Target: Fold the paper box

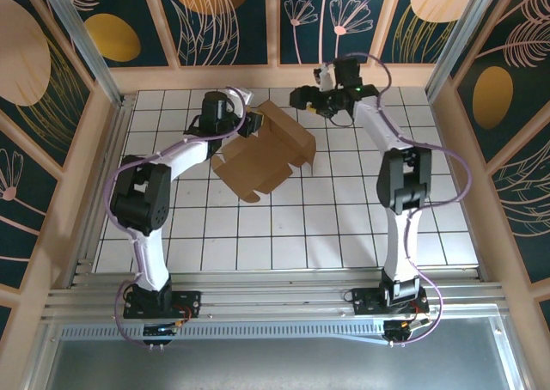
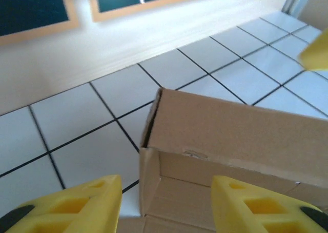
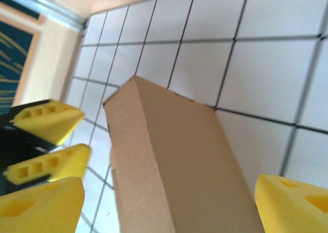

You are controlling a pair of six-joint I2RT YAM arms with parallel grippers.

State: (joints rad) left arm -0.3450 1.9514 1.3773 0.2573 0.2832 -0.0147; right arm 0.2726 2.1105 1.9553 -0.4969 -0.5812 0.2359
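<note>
- You have a white tiled tabletop with black grid lines [image 1: 258,235].
- You have a pale wooden border [image 1: 275,76] around it.
- You have dark teal wall panels with gold and pink plant motifs [image 1: 232,21] behind it.
- You have silver aluminium rails [image 1: 275,297] along the near edge.

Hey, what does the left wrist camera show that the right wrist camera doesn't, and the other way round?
Left wrist: the box's open inside, with a raised side wall at the corner and the inner floor below it, plus the foot of the back wall.
Right wrist: the box's plain outer face rising to a folded ridge, and the left hand beside it, jaws apart.
Both: the brown box on the white tiled table, framed by the filming hand's own yellow fingers, which stand apart on either side of it.
</note>
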